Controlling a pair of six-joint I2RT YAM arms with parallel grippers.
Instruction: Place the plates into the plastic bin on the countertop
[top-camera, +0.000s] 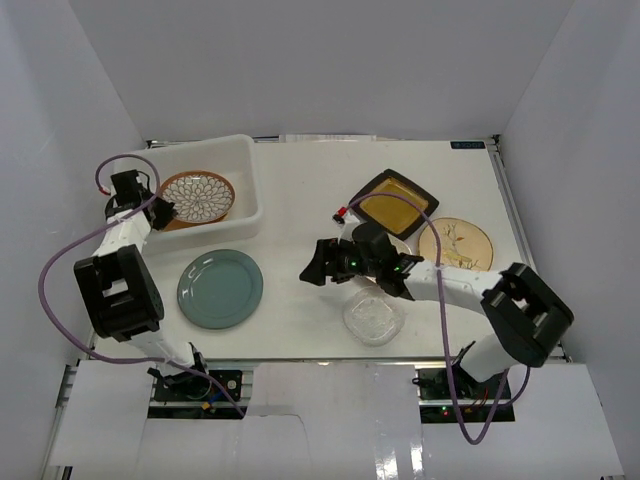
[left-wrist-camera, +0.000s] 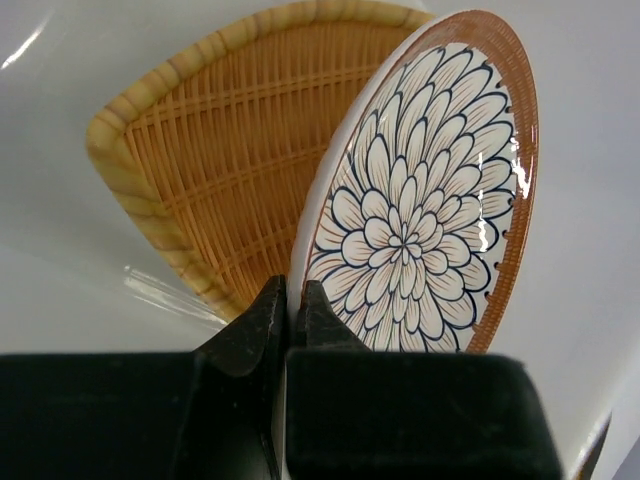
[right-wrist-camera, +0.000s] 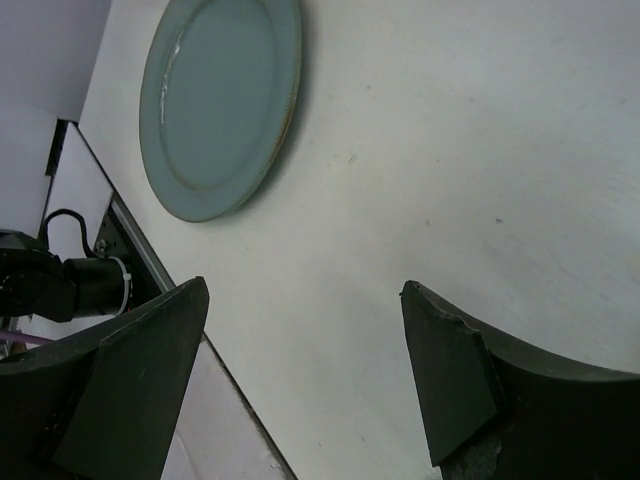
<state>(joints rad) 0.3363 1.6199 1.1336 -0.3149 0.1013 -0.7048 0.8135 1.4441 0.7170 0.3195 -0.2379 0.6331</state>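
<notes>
Overhead view of a white countertop (top-camera: 300, 215) with two robot arms. The plastic bin (top-camera: 252, 195) sits in the upper left of the frame. Inside it, the left gripper (top-camera: 160, 210) is clamped on the rim of the petal-patterned plate (top-camera: 197, 196), held over an orange woven dish (left-wrist-camera: 220, 150) that lies in the bin (whether the two touch cannot be told). At centre frame the right gripper (top-camera: 312, 268) hovers over bare table, jaws spread wide, holding nothing.

Outside the bin are a grey-blue plate (top-camera: 220, 288) at lower left, a black square plate (top-camera: 398, 203) and a cream floral plate (top-camera: 455, 243) at right, and a clear glass dish (top-camera: 373, 317) at lower centre.

The step in hand appears to be setting down the petal-patterned plate. The next move likely calls for lowering it flat, letting go, and lifting clear of the bin wall.
</notes>
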